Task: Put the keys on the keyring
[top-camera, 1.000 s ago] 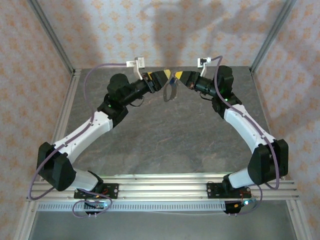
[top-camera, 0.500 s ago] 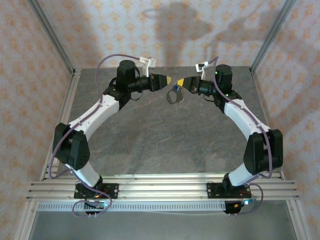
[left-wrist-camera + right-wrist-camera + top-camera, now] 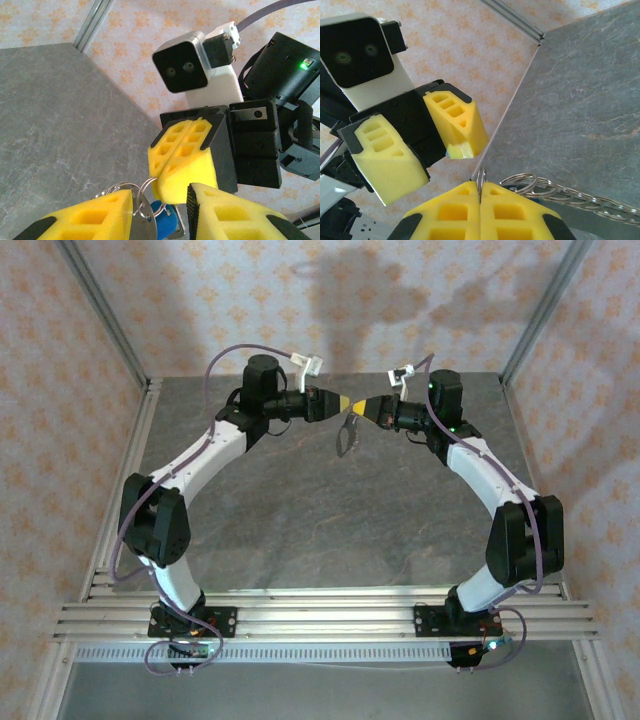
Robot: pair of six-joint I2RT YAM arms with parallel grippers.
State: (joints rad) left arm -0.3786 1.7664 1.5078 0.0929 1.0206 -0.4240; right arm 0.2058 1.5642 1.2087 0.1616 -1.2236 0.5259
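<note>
We see a grey stone-look table (image 3: 330, 520) and floral wallpaper (image 3: 200, 300). At 12 o'clock the right gripper (image 3: 362, 408) pinches the keyring (image 3: 520, 181), and the left gripper (image 3: 343, 403) gapes near the blue key (image 3: 162, 212).

Both arms arch inward, left gripper (image 3: 160, 194) (jaws partly apart) tip-to-tip with tightly closed right gripper (image 3: 480, 189)

Bright, even light from the near side throws broad, blurred shadows on the back wall (image 3: 340, 290), glares off the near rails (image 3: 330, 606), and leaves wrist-view foregrounds slightly soft
</note>
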